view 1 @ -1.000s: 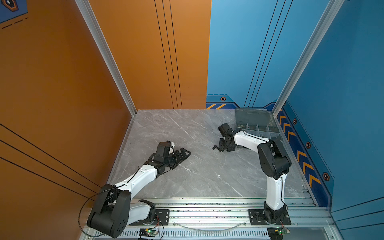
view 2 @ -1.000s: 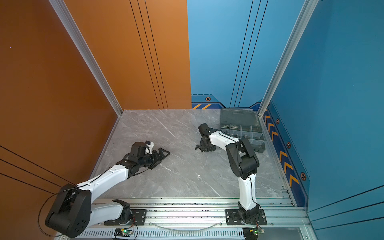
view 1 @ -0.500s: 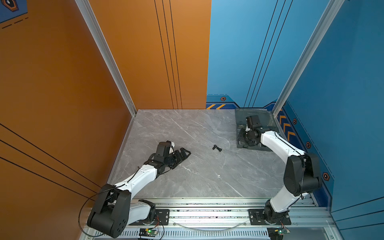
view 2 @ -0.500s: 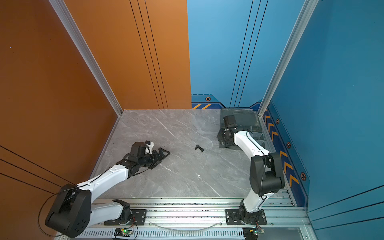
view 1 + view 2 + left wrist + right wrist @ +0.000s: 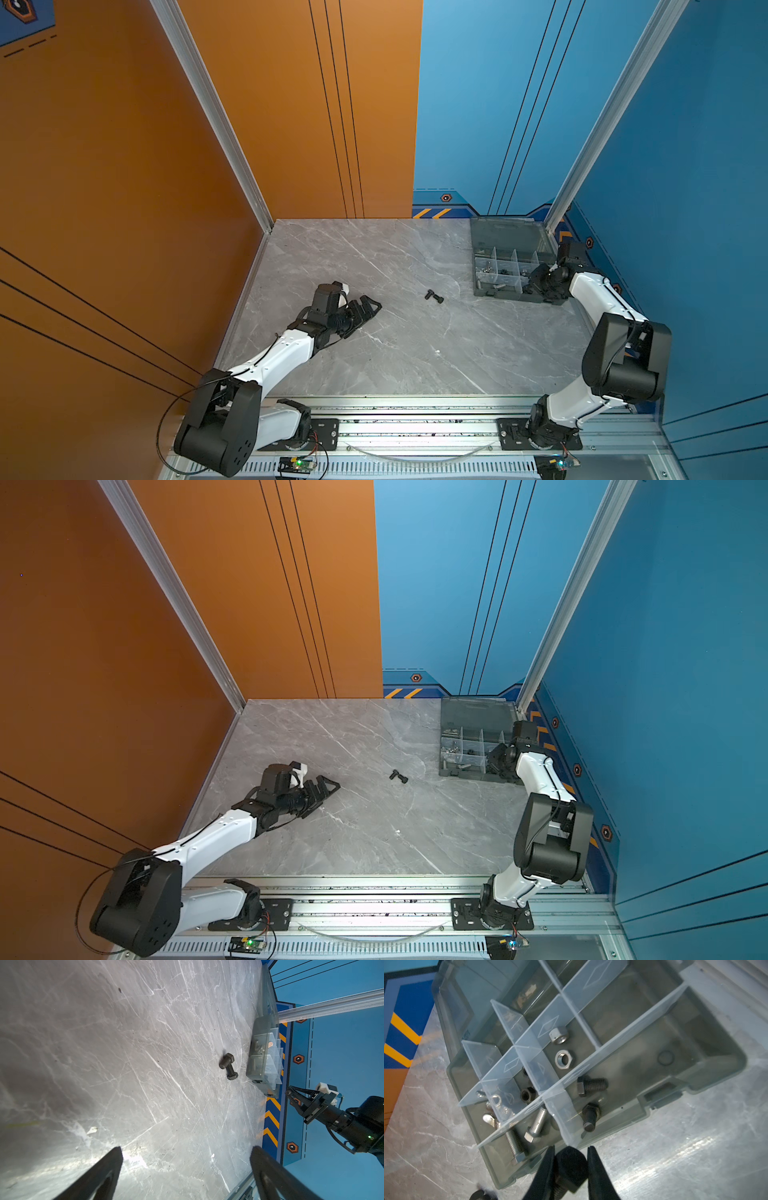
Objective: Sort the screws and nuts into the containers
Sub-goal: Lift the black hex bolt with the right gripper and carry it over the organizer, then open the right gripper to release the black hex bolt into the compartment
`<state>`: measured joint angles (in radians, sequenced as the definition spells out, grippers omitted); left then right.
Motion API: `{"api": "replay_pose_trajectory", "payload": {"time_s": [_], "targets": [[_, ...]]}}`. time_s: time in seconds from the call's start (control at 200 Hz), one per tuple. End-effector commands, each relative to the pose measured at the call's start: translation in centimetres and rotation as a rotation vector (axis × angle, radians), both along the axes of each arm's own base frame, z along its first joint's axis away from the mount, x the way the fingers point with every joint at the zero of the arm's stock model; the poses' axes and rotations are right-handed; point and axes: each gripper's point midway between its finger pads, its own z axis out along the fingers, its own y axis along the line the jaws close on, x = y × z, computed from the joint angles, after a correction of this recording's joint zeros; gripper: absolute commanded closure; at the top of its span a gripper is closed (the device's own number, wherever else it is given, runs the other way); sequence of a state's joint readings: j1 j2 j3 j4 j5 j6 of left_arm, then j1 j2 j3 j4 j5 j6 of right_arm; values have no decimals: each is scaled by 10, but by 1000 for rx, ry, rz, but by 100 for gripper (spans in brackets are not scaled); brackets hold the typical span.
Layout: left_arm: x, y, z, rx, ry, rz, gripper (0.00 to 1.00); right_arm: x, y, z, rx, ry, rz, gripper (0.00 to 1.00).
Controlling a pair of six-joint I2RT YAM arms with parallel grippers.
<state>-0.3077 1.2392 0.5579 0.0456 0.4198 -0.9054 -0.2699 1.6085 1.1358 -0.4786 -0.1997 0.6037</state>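
A matte black hex-head steel bolt (image 5: 572,1167) is clamped by its head between the narrowly set jaws of the right gripper (image 5: 572,1150). The gripper is held by the front wall of the smoky-grey translucent plastic organiser box (image 5: 716,1076). Whether it is already over a compartment cannot be told. Two stored black bolts (image 5: 591,1086) are seen in the front compartment nearest the gripper. The left gripper (image 5: 368,308) is held above the grey marbled tabletop (image 5: 374,353), with its jaws spread wide and nothing between them. Two loose black bolts (image 5: 434,296) are left touching each other on the tabletop, between the left gripper and the box.

The held bolt is judged to be rigid, dense for its size and smooth on its flats. A hold across two opposite flats of the head is judged surest, since the round threaded shank could roll or pivot. A low release is advised, as a bounce off the thin clear plastic dividers (image 5: 623,1043) is possible.

The shank of the held bolt is cut off by the edge of the right wrist view. In both top views the right fingertips are lost against the dark box, and the held bolt cannot be made out there. The contents behind the dividers are blurred. A dark object (image 5: 481,1194) at the edge of the right wrist view cannot be identified.
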Motion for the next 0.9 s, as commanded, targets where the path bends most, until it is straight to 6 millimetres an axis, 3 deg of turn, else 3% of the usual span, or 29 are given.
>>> {"api": "replay_pose_trajectory", "payload": {"time_s": [0.0,0.255,0.516,0.631,0.896], "targets": [[0,2,5,-4,-19,-1,2,11,-5,-7,49,-20,-24,98],[1,3,8,0,-24,0,2,26,-16,-23,71,-4,-56,98],[0,6,9,1,-26,9,3,29,-23,-35,84,18,-66,94],[1,6,10,1,-25,9,2,29,-24,-38,85,24,-65,88],[0,5,10,1,-26,8,2,29,-26,-37,104,22,-62,64]]}}
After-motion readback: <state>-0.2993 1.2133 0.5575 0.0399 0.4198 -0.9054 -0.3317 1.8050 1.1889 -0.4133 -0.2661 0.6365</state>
